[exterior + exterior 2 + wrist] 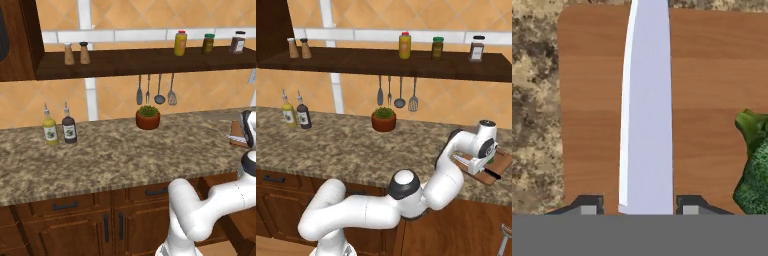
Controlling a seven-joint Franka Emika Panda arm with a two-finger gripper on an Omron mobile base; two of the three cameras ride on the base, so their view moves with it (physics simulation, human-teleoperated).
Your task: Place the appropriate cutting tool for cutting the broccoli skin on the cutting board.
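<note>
A red-brown pot (148, 120) stood on the granite counter (110, 155) near the wall, holding a leafy green plant (148, 110). To its left, two bottles stood side by side on the counter: a yellow-filled one (49, 129) and a dark-filled one (69, 128), both with pour spouts. On the dark shelf (406, 64) above, two small shakers (76, 54) sat at the left, and three jars at the right: a yellow one (405, 46), a green-capped one (437, 48) and a dark one (476, 49). Four utensils (396, 93) hung below the shelf.

The cutting board (707, 85), flat, reddish-brown with visible grain, lay on the counter at its right end. The broccoli (756, 167), dark green and lumpy with a paler stalk, rested on the board's right part in the hand view. A knife (647, 110) with a long pale blade ran up the middle of that view over the board, tapering away from the hand; whether it touched the wood could not be told. The gripper (636, 205) hung above the board with its two finger tips (588, 205) spread either side of the blade's base, apparently not pressing it. In the right base view the knife's dark handle lay at the board's near edge beside the hand.
</note>
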